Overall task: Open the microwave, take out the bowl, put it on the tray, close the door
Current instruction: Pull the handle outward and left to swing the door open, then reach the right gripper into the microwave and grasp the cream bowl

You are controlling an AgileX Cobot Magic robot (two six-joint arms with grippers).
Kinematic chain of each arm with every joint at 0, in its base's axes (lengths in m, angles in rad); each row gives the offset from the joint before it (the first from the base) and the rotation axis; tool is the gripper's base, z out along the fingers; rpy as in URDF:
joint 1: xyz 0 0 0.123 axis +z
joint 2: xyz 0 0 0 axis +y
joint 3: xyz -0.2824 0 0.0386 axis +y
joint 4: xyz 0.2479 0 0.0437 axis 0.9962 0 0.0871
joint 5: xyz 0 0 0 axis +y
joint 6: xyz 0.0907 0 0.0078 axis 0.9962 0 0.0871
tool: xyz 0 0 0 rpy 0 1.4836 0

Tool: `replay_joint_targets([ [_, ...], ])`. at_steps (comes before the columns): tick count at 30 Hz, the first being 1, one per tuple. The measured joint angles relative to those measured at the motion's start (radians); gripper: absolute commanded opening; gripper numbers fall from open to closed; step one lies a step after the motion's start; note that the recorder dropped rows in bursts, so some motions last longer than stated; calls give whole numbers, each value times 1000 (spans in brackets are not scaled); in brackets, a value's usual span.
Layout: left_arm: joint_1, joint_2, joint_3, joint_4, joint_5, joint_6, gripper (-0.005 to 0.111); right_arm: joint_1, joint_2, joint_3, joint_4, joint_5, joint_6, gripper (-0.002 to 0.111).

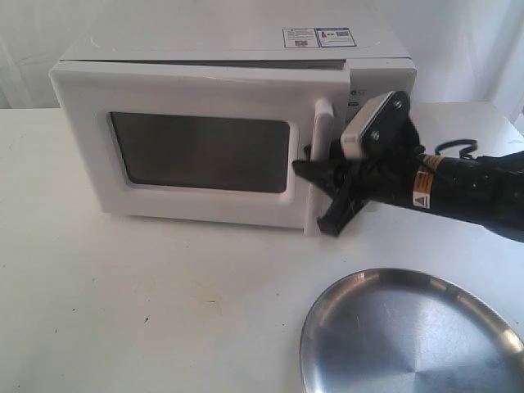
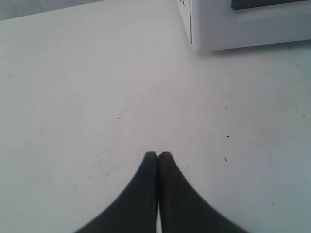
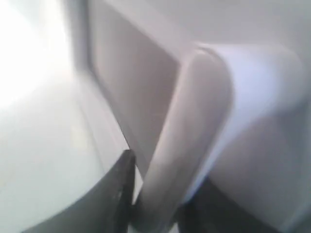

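The white microwave (image 1: 246, 49) stands at the back of the table. Its door (image 1: 196, 98), with a dark window, is slightly ajar, a thin gap showing along the top edge. My right gripper (image 1: 319, 192) has its black fingers on either side of the vertical white handle (image 1: 322, 123). Up close, the handle (image 3: 189, 136) fills the space beside one finger (image 3: 121, 184). The silver tray (image 1: 409, 336) lies at the front right, with nothing on it. My left gripper (image 2: 158, 155) is shut and empty above bare table near a microwave corner (image 2: 243, 24). The bowl is hidden.
A black cable (image 1: 454, 147) loops up from the right arm near the gripper. The white tabletop (image 1: 147, 303) spreads in front of the microwave, with the tray cut off by the lower edge of the exterior view.
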Motion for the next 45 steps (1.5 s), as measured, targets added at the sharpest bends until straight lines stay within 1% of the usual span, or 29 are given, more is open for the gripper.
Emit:
replay_joint_targets([
  [2,0,0,0,0,-2,0,0,2,-28,6,-153,-50,-18,0],
  [6,0,0,0,0,-2,0,0,4,-52,12,-212,-50,30,0],
  [8,0,0,0,0,-2,0,0,14,-75,12,-234,-14,87,0],
  [9,0,0,0,0,-2,0,0,20,-85,12,-247,5,115,3],
  [10,0,0,0,0,-2,0,0,24,-96,12,-263,15,141,9],
  [12,0,0,0,0,-2,0,0,31,-111,12,-291,33,175,23],
  [14,0,0,0,0,-2,0,0,37,-133,12,-334,58,220,30],
  [15,0,0,0,0,-2,0,0,43,-157,8,-387,87,271,30],
  [17,0,0,0,0,-2,0,0,59,-226,-7,-598,154,454,30],
  [18,0,0,0,0,-2,0,0,62,-246,-10,-633,165,503,30],
  [22,0,0,0,0,-2,0,0,71,-341,11,-675,253,751,30],
  [25,0,0,0,0,-2,0,0,71,-382,56,-688,276,819,30],
  [28,0,0,0,0,-2,0,0,71,-427,96,-689,213,836,30],
  [30,0,0,0,0,-2,0,0,71,-461,108,-694,91,838,30],
  [32,0,0,0,0,-2,0,0,71,-507,108,-694,-77,822,30],
  [34,0,0,0,0,-2,0,0,71,-563,108,-692,-212,747,30],
  [36,0,0,0,0,-2,0,0,71,-623,108,-692,-274,671,30],
  [37,0,0,0,0,-2,0,0,71,-698,108,-692,-294,606,30],
  [38,0,0,0,0,-2,0,0,71,-728,108,-688,-296,583,30],
  [39,0,0,0,0,-2,0,0,71,-801,108,-636,-286,536,30],
  [40,0,0,0,0,-2,0,0,72,-856,108,-519,-179,514,31],
  [41,0,0,0,0,-2,0,0,72,-873,108,-439,-100,506,35],
  [42,0,0,0,0,-2,0,0,72,-873,108,-295,52,455,39],
  [43,0,0,0,0,-2,0,0,72,-858,108,-234,123,420,48],
  [44,0,0,0,0,-2,0,0,72,-801,107,-159,194,377,53],
  [45,0,0,0,0,-2,0,0,72,-756,107,-136,198,356,59],
])
